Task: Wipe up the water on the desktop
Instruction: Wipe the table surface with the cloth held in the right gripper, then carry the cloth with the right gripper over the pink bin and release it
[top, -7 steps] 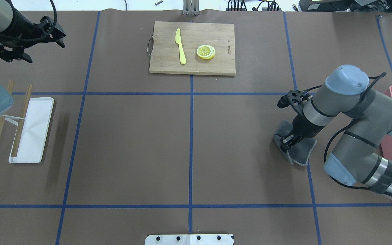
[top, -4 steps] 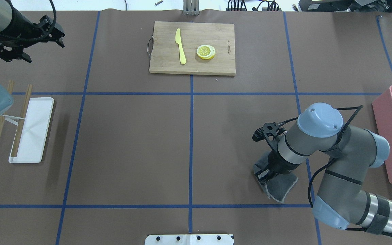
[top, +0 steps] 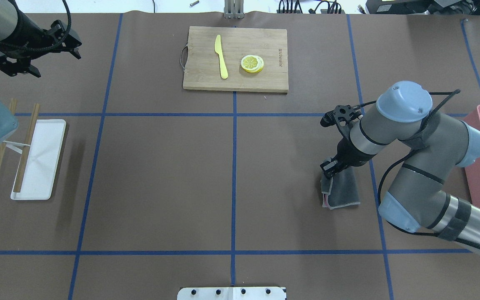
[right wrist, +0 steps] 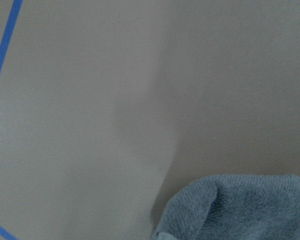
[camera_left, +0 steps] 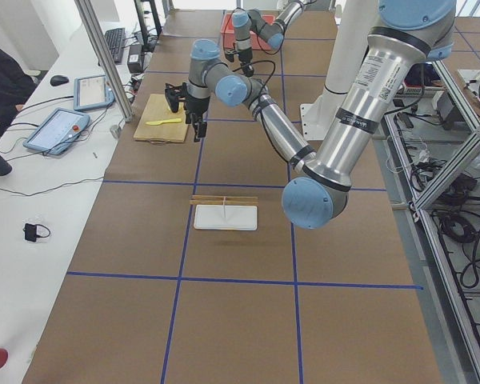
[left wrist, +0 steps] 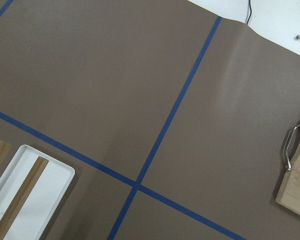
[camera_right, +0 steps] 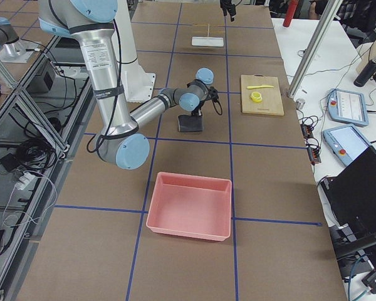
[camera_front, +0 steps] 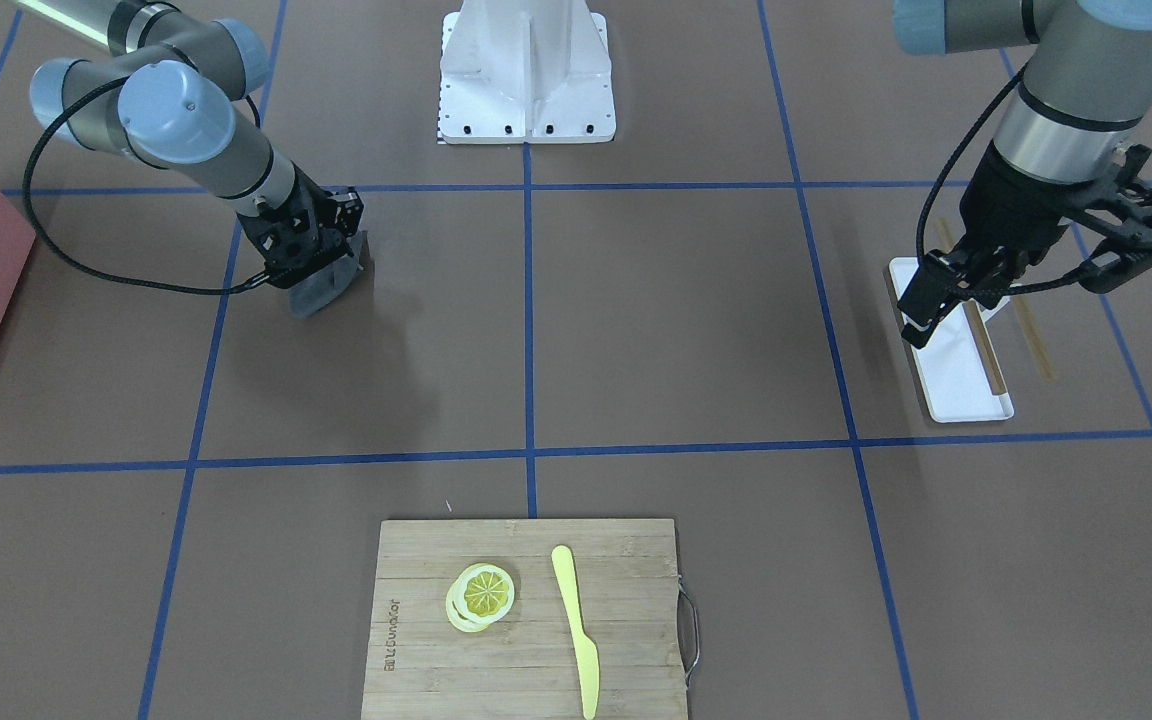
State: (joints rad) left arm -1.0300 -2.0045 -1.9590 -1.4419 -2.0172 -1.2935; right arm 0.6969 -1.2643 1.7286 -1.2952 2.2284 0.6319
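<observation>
At right on the matte brown taped desktop (top: 161, 187), your right gripper (top: 328, 166) clamps a grey-blue terry cloth (top: 342, 191), prob. mid-wipe; no water visible; left gripper's (camera_front: 926, 305) gap: wide open.

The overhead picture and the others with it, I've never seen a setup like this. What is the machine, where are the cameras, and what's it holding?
It is a robot with two arms at a brown desktop. One camera looks down from behind it, one faces it, two watch from the table's ends, and one rides on each wrist. The right tool is clamped on a grey cloth that lies against the desktop. The left tool hangs in the air; it is open. Also there: a cutting board with a yellow knife and lemon slices, a white tray, a pink bin.
</observation>
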